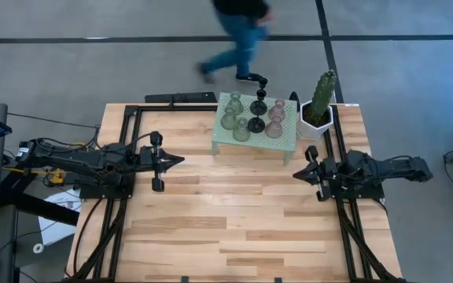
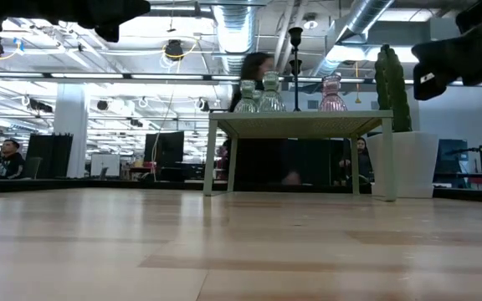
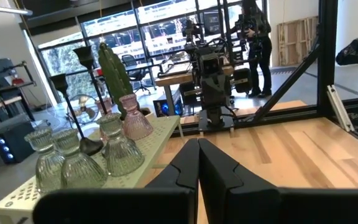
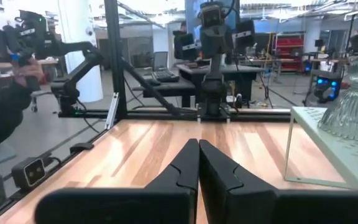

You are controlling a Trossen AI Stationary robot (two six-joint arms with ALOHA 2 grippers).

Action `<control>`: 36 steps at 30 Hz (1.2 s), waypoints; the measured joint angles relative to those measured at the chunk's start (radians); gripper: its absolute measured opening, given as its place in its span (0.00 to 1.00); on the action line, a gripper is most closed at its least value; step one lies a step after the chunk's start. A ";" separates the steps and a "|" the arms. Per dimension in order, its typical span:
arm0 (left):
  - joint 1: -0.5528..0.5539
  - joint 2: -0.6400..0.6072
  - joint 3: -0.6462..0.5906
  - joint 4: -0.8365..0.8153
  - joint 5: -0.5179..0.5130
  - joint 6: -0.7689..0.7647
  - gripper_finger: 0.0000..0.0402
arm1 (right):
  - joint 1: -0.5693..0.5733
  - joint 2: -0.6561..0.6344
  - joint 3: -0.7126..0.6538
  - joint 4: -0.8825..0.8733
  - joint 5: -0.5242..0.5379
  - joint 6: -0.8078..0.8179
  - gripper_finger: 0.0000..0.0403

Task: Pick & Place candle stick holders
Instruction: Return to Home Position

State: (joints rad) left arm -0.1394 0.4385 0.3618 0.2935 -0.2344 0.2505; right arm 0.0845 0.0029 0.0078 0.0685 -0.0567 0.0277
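Left pincer [image 3: 197, 144] clenched, empty; right pincer [image 4: 197, 143] likewise, both over bench [image 1: 234, 228]. Candle stick holders [image 1: 242, 126], seemingly all seven, on mint stand [image 1: 286, 135]. Retract arms level, clear of stand

The surface [image 1: 234, 220] is pale wood, its planks mixed blond and honey. On the mint stand [image 1: 262, 146], dotted with small holes, stand ribbed pale green holders [image 1: 241, 130], ribbed pink holders [image 1: 274, 128] and plain black holders [image 1: 259, 105]. The cactus [image 1: 323, 88] is green, its pot [image 1: 314, 130] white.
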 joint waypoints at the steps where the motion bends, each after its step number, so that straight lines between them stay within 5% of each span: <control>1: 0.000 -0.001 0.000 0.000 -0.003 0.004 0.01 | 0.000 0.000 0.000 -0.005 -0.006 0.000 0.00; 24: 0.048 -0.231 0.000 -0.192 -0.064 -0.045 0.01 | 0.000 0.000 -0.002 -0.008 -0.025 0.009 0.00; 31: 0.048 -0.444 0.001 -0.349 -0.062 -0.121 0.01 | 0.000 0.000 -0.002 -0.029 -0.025 0.024 0.00; 36: 0.047 -0.406 0.001 -0.379 -0.029 -0.140 0.01 | 0.000 0.000 -0.002 -0.039 -0.024 0.024 0.00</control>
State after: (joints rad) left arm -0.0928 0.0323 0.3630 -0.0854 -0.2636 0.1107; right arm 0.0845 0.0029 0.0055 0.0291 -0.0810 0.0516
